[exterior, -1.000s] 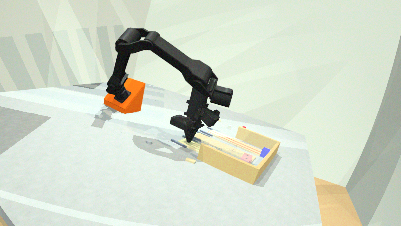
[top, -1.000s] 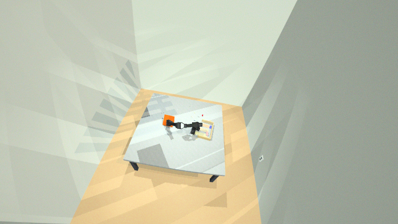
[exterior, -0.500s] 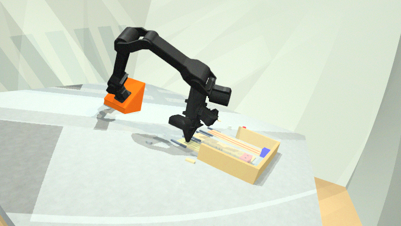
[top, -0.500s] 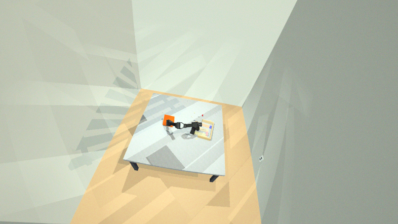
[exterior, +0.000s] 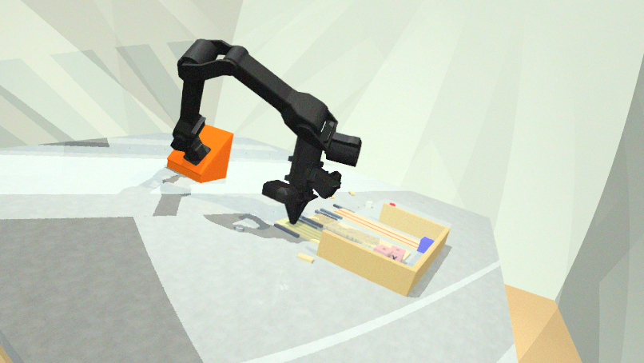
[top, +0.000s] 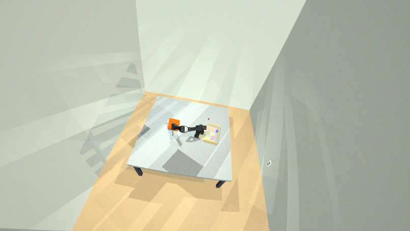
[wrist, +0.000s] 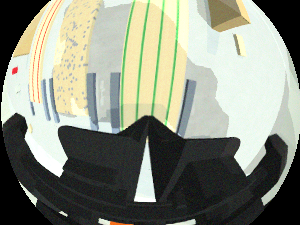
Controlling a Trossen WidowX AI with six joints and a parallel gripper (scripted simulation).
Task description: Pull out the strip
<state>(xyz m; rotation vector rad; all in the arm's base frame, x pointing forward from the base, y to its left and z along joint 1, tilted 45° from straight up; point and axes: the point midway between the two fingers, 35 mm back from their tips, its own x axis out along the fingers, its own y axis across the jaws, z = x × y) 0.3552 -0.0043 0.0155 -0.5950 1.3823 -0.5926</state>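
1. Sitting at the far end of the tray [exterior: 363, 265], the labelled cube [exterior: 396, 255] is pink with dark marks on top, beside a second pink cube [exterior: 383, 249]; neither shows in the wrist view.
2. The cubes lie well apart from the tool [exterior: 293, 220], which points down at the near end of the strips, outside the tray's open end.
3. The green-lined strip [wrist: 154, 48] runs from just under the tool tips toward the pink cubes; whether the labelled cube rests on this strip or a neighbour cannot be told.
4. The tool's fingers are together, tips pressed down onto the near end of the green-lined strip, with nothing clamped between them.
5. The tray also holds a speckled strip [wrist: 75, 55], a red-lined strip [exterior: 375, 224] and a blue block [exterior: 424, 245] near its far corner.
6. The strips stick out of the tray onto the bench [exterior: 225, 288], their near ends edged by dark bars [exterior: 285, 230].
7. A small tan block [exterior: 305, 257] lies on the bench just before the tray; a few small bits lie beyond it.
8. The arm rises from an orange base [exterior: 204, 155] further back on the bench.
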